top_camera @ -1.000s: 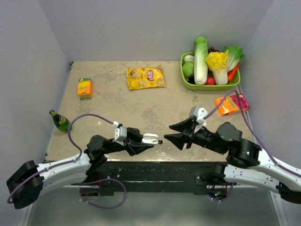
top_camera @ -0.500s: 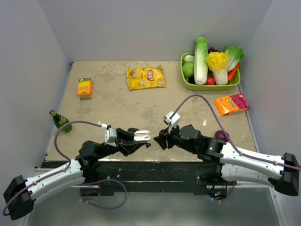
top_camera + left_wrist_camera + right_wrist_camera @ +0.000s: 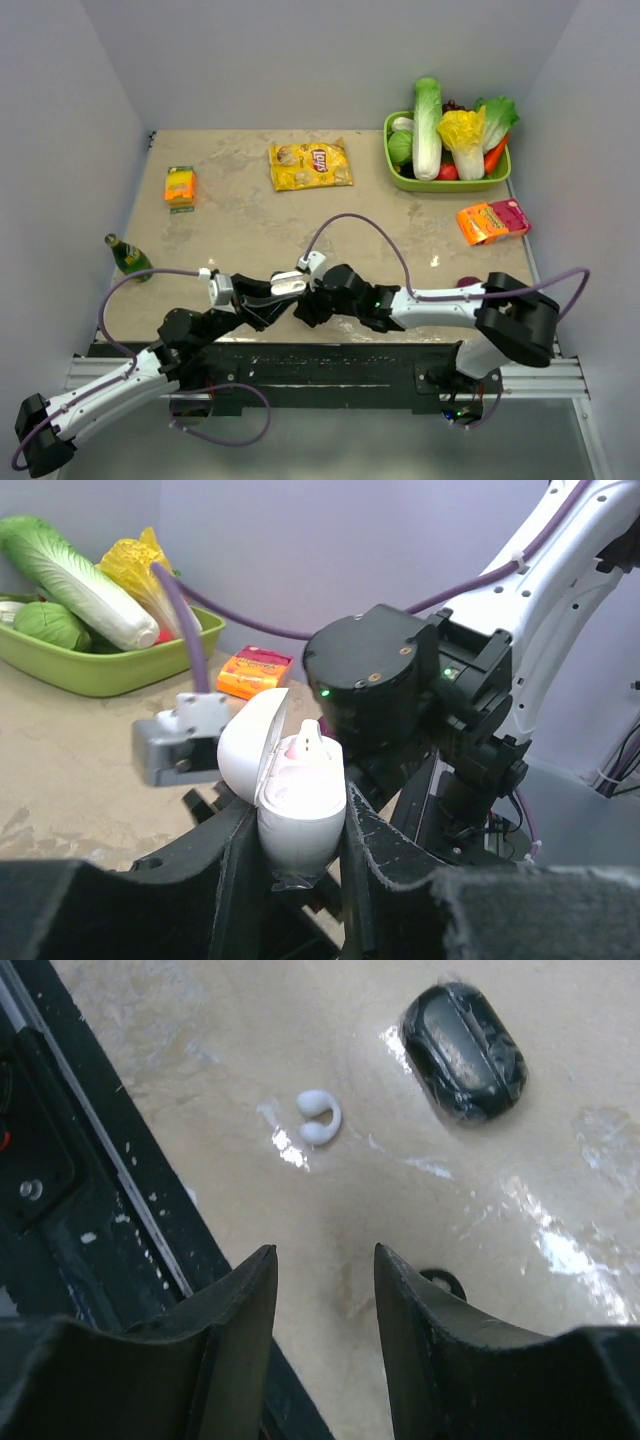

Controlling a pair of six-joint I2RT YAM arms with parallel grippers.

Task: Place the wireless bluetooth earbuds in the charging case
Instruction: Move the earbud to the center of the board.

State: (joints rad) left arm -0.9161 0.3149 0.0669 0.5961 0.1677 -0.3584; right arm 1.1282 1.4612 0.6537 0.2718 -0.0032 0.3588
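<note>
Now my left gripper (image 3: 300, 832) clamps the slick, hard case (image 3: 298, 802), lid open, at frame centre. My right gripper (image 3: 325, 1290) is half open and empty; the earbud (image 3: 319, 1118) lies upper middle, tiny, light, slippery: I would pinch its sides.

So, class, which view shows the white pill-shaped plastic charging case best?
Left wrist: the white pill-shaped plastic charging case sits close up, lid open, clamped in the left gripper. Top external shows it only as a small white shape; right wrist misses it.
</note>
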